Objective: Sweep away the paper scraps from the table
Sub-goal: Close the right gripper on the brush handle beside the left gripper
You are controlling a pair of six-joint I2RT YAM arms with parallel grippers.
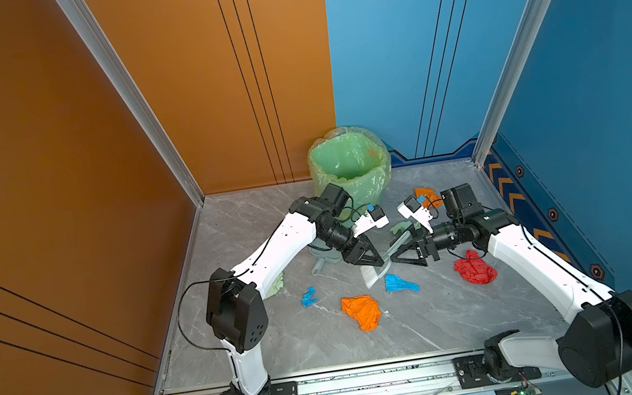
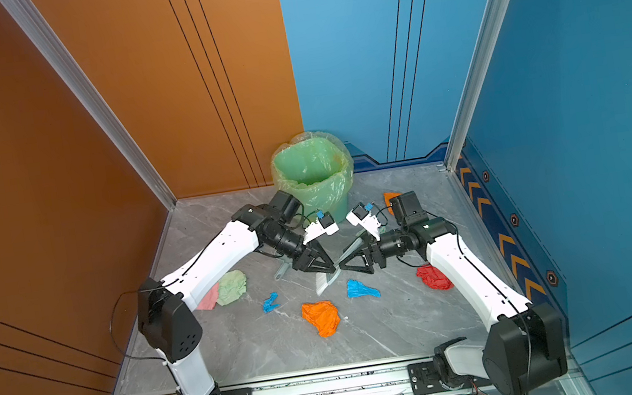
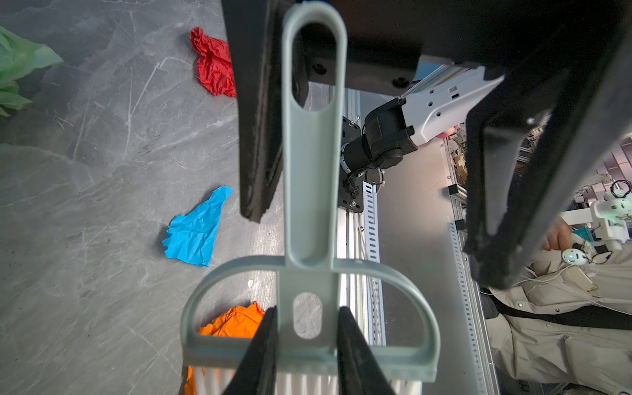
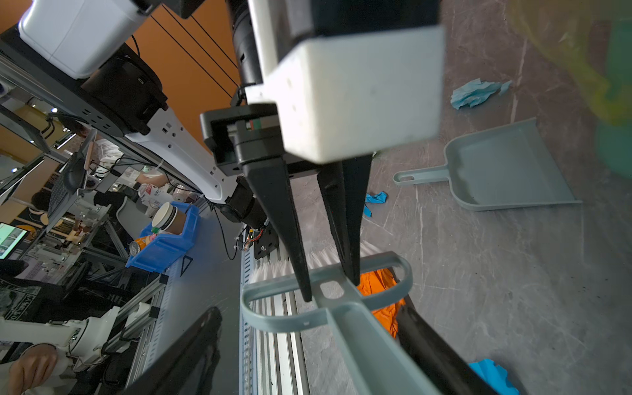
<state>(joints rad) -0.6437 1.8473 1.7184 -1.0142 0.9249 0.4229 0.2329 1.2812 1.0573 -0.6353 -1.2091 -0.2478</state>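
My left gripper [image 1: 372,260] [image 3: 307,309] is shut on the neck of a grey-green brush [image 1: 372,273] [image 3: 309,191] with white bristles, held well above the table [image 1: 429,325]. My right gripper [image 1: 398,256] [image 4: 307,309] is open, its fingers standing apart on either side of the brush handle [image 4: 362,352]. Paper scraps lie around on the table: orange [image 1: 362,311], bright blue [image 1: 400,283], a small blue one [image 1: 308,297], red [image 1: 476,272], another orange one [image 1: 427,195] at the back, and pale green [image 2: 230,287] beside the left arm.
A bin [image 1: 349,164] lined with a translucent green bag stands at the back centre. A grey-green dustpan [image 4: 506,167] lies on the table below the left forearm, mostly hidden in both top views. Aluminium rails frame the table, with orange and blue walls behind.
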